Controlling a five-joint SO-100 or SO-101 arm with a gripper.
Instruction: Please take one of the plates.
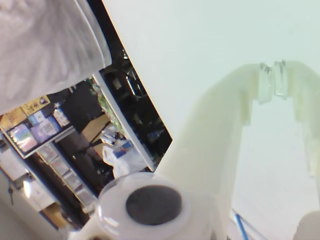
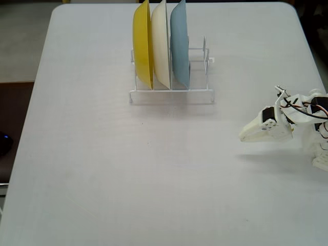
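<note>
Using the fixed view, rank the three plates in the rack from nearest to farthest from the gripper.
From the gripper, at the right edge:
1. Light blue plate, on the rack's right side.
2. Cream plate, in the middle.
3. Yellow plate, on the left, farthest.

Three plates in a wire rack on a white table

In the fixed view the white table [image 2: 128,169] carries a white wire rack [image 2: 197,95] toward 12 o'clock. Three plates stand on edge in it, close together: a yellow plate [image 2: 142,46] at the 9 o'clock end, a cream plate [image 2: 161,46] next, and a light blue plate [image 2: 180,46] on its 3 o'clock side. The rack's slots further toward 3 o'clock hold nothing. A small dark object [image 2: 4,143] sits off the table at 9 o'clock.
</note>
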